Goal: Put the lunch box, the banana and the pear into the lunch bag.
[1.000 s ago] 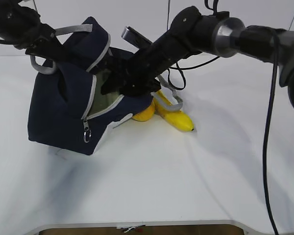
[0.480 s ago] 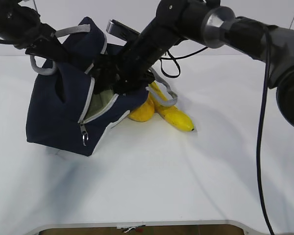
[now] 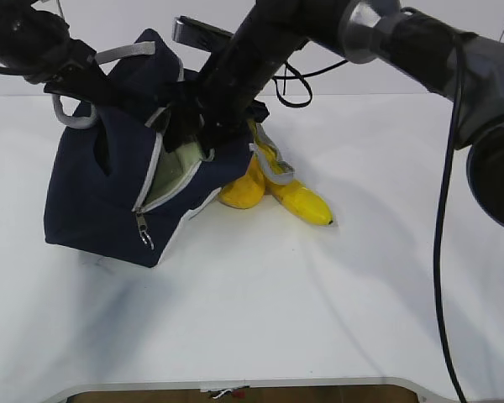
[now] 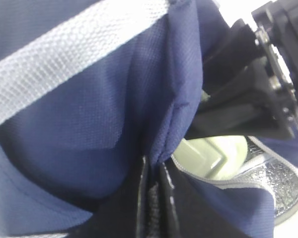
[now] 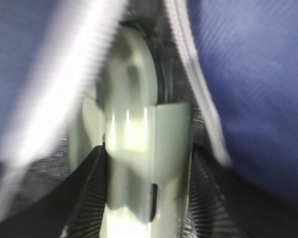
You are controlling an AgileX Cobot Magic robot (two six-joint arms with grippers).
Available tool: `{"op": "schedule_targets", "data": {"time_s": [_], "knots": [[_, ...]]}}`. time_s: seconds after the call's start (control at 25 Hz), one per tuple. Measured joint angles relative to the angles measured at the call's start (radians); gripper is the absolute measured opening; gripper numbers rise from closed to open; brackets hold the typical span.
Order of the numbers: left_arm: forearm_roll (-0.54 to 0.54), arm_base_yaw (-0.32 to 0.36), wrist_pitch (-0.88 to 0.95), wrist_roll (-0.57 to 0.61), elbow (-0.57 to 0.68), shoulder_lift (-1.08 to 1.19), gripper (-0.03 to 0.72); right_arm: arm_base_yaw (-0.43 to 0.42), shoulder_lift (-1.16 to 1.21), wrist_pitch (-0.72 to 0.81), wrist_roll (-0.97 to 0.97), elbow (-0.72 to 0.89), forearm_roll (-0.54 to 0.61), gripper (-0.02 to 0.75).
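Inside lunch bag point(image 3: 101, 197): lunch box point(image 5: 139, 163).

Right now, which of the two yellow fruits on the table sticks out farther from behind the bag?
The banana: long, dark-tipped, it reaches out rightward, while the rounder pear stays tucked against the bag.
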Motion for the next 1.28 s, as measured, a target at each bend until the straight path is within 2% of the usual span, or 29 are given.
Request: {"op": "schedule_targets", "data": {"time_s": [0.84,1.28], "knots": [[-0.002,0.000,0.000,0.000,0.000,0.000,0.012,0.026,0.070,-0.032,0.028,-0.025,-0.018,0.370],[-0.002,0.000,0.000,0.000,0.000,0.000,0.012,0.026,0.071,-0.031,0.032,-0.025,-0.020,0.410]]}}
